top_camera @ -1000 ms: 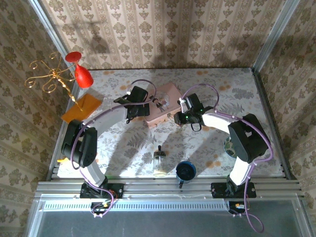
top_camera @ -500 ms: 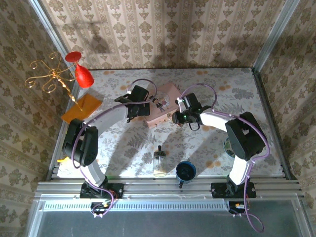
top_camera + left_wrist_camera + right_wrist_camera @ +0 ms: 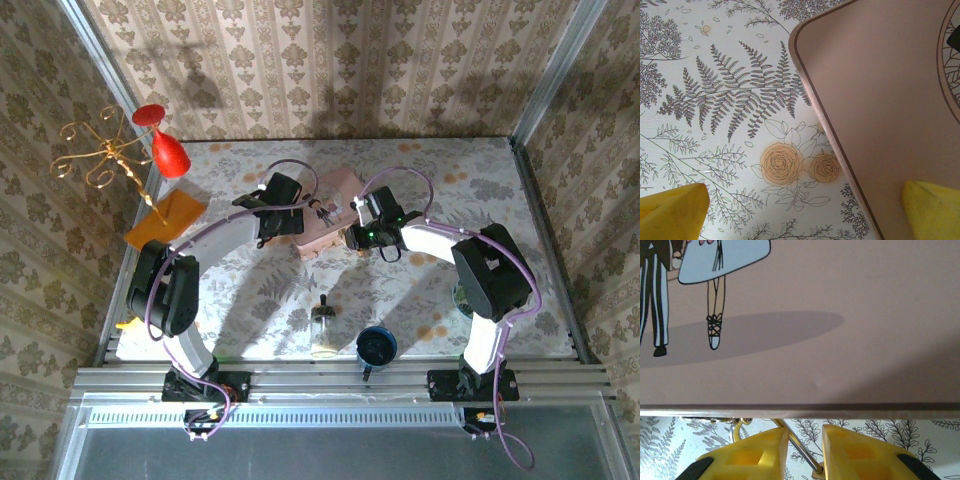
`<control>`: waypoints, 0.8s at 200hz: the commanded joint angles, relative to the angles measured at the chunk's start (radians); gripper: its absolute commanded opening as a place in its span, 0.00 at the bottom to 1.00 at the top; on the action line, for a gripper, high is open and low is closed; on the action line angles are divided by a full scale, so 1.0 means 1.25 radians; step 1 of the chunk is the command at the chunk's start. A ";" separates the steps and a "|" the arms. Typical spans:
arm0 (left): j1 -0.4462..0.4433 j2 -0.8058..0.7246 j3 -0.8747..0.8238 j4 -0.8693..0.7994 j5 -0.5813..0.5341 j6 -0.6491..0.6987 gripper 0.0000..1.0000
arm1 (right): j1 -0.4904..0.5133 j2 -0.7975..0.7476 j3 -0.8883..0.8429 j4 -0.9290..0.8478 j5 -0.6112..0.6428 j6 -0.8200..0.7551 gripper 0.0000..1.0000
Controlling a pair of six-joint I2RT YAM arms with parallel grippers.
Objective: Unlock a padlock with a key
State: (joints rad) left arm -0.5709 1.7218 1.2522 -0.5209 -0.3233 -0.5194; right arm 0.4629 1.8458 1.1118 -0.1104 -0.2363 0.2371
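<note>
Wallpapered bay, floral-print table [image 3: 480, 200]. Far left: gold wire stand [image 3: 100, 160], red glass [image 3: 165, 150] beside it, orange card [image 3: 165, 220] near its foot. All of it is well apart from the work, so no clash risk. Left fingers [image 3: 675, 210] are spread wide and hold nothing. They straddle the left corner of the pink box [image 3: 890, 100], one tip over the cloth, one over the lid. My read is a standby or bracing pose for the box. On the lid in the top view sits a small dark printed picture of two cartoon figures. Glass jar [image 3: 322, 330] stands at the near edge, out of the way. Right fingers [image 3: 747, 455] sit low at the box's right near edge. The gap is narrow, with a thin silvery bar running through it and a small hooked loop just to its left. I take that bar as the shackle of the padlock [image 3: 795, 446]. That puts the padlock on the table tight against the box wall, body hidden under the fingers. Can't tell whether they actually pinch it. The low approach makes sense: the wall blocks one side, so the grab has to come along the edge. Blue cup [image 3: 377, 347] is near the front, apart from both arms.
</note>
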 commanded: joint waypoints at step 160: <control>-0.016 0.029 0.036 -0.046 -0.001 -0.007 1.00 | 0.013 0.025 0.010 0.021 -0.062 -0.029 0.20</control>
State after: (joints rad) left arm -0.5762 1.7344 1.2751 -0.5430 -0.3374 -0.5232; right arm 0.4759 1.8751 1.1122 -0.1017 -0.2867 0.1925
